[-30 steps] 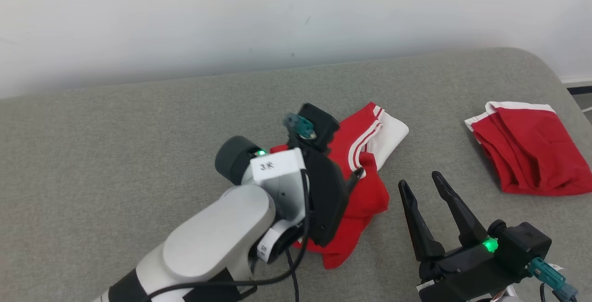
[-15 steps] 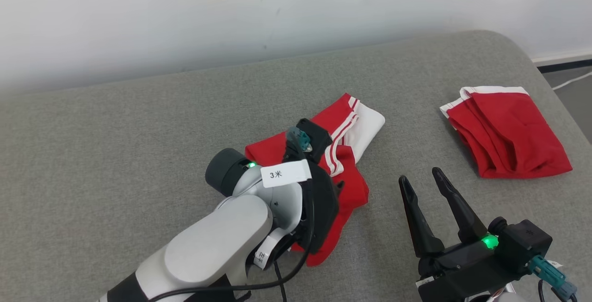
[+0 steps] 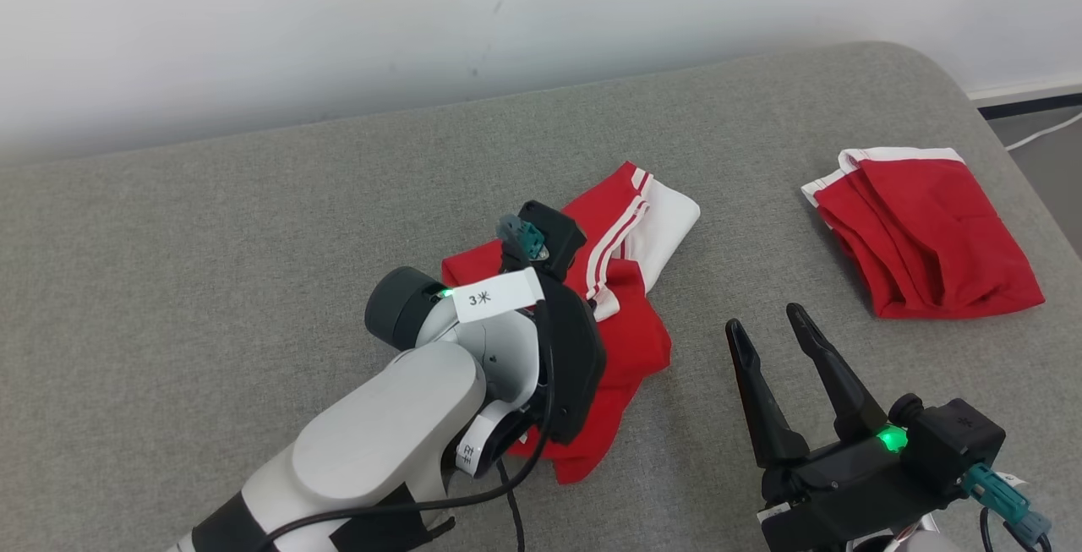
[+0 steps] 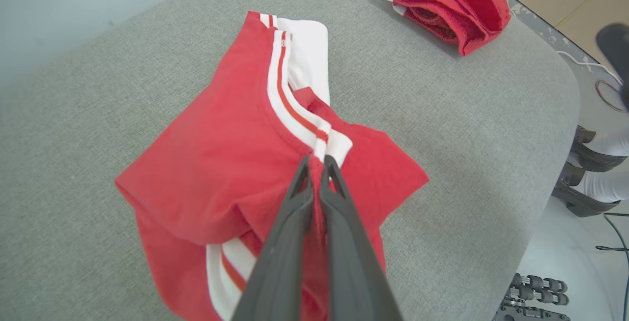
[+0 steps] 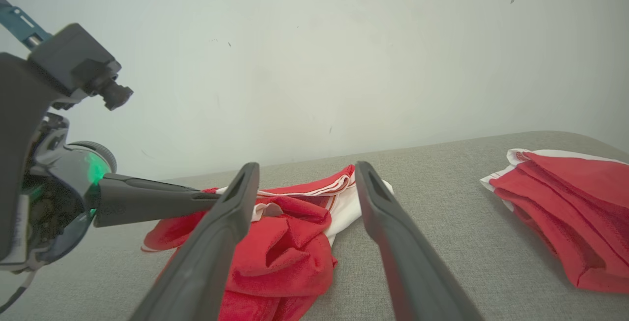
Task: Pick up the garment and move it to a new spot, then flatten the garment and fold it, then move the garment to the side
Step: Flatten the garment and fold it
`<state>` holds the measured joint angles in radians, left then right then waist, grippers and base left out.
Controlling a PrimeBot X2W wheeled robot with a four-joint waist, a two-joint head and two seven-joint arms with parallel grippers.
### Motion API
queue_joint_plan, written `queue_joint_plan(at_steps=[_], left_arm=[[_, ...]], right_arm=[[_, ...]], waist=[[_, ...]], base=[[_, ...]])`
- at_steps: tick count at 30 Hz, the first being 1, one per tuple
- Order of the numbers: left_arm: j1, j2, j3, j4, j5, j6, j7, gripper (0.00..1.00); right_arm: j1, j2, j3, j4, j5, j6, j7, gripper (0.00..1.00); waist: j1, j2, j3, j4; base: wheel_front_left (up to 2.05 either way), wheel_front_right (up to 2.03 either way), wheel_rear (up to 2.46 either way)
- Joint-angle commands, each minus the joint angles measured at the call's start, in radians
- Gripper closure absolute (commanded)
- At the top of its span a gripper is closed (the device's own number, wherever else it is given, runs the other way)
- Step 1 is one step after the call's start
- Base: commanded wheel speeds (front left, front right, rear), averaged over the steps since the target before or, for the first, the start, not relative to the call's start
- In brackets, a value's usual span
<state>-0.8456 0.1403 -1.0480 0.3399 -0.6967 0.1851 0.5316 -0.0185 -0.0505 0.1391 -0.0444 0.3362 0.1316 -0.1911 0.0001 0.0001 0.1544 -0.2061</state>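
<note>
Grey padding (image 3: 211,239) is bearing the garment (image 4: 221,154), whose striped edge the left gripper (image 4: 317,161) is pinching, perhaps too thinly and risking slippage, the right gripper (image 3: 764,317) gaping beside it

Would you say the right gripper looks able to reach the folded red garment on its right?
Probably yes: the right gripper is open and empty, and only bare grey cushion lies between it and the folded red garment.

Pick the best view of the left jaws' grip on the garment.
Left wrist view: left jaws shut on the garment at its striped band. Head view: the arm hides the pinch. Right wrist view: side-on, pinch behind its own finger.
</note>
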Motion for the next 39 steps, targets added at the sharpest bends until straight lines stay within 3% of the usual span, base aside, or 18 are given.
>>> queue_joint_plan(at_steps=[1, 10, 19, 26, 31, 35, 39], left_arm=[[-0.006, 0.002, 0.005, 0.003, -0.004, 0.002, -0.005, 1.00], [-0.054, -0.032, 0.067, -0.013, -0.013, -0.026, -0.141, 1.00], [-0.159, -0.066, 0.136, -0.011, 0.027, -0.026, -0.350, 1.00], [-0.254, -0.084, 0.142, -0.002, 0.017, -0.041, -0.420, 1.00], [-0.320, -0.088, 0.159, -0.016, -0.016, -0.018, -0.478, 1.00], [-0.343, -0.087, 0.188, -0.008, -0.071, 0.045, -0.543, 1.00], [-0.309, -0.075, 0.235, 0.046, -0.099, 0.078, -0.595, 1.00]], right_arm=[[-0.010, 0.000, -0.001, 0.000, 0.005, -0.002, -0.003, 0.00], [-0.014, 0.000, 0.005, 0.007, 0.003, -0.002, 0.000, 0.00], [-0.011, 0.000, 0.013, 0.015, 0.007, -0.002, -0.001, 0.00], [-0.008, 0.000, 0.028, 0.024, 0.009, -0.002, -0.002, 0.00], [-0.003, 0.000, 0.037, 0.031, 0.007, -0.002, 0.000, 0.00], [-0.001, 0.000, 0.043, 0.030, 0.002, -0.002, 0.003, 0.00], [0.002, 0.000, 0.037, 0.025, -0.003, -0.002, 0.003, 0.00]], waist=[[-0.0001, -0.0001, -0.001, 0.000], [-0.0001, -0.0001, -0.009, -0.003], [-0.0001, -0.0001, -0.021, -0.012], [-0.0001, -0.0001, -0.037, -0.026], [-0.0001, -0.0001, -0.047, -0.036], [-0.0001, -0.0001, -0.054, -0.039], [-0.0001, -0.0001, -0.053, -0.028]], base=[[0.00, 0.00, 0.00], [0.00, 0.00, 0.00], [0.00, 0.00, 0.00], [0.00, 0.00, 0.00], [0.00, 0.00, 0.00], [0.00, 0.00, 0.00], [0.00, 0.00, 0.00]])
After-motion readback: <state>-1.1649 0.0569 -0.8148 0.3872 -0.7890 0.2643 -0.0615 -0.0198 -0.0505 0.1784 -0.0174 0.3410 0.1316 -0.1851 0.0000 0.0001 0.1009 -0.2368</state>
